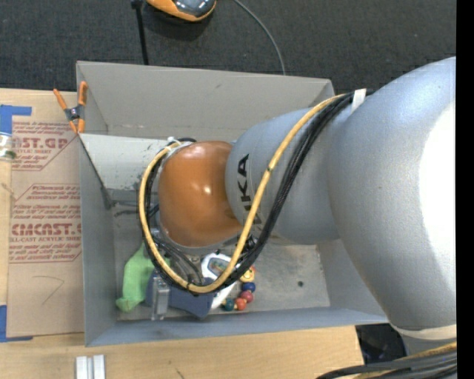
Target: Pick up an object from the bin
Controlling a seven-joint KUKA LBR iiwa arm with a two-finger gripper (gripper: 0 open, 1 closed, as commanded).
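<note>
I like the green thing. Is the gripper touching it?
Cannot tell: camera view shows the gripper right beside the green thing, but no plain contact or gap.

- Bin (296,266): matt grey metal, scuffed floor.
- Green lump (135,277) just beside the pincer (158,299): matt, soft-looking.
- Small beads (243,296) near the pincer: glossy, smooth.

- A dark, rough-textured floor (355,37) spans the top of the view
- A thin grey cable (275,48) curves across that floor
- An orange-and-black object (181,6) sits at the top edge, cut off
- A pale wooden surface (222,355) runs along the bottom
- The light is even, with soft shadows
</note>
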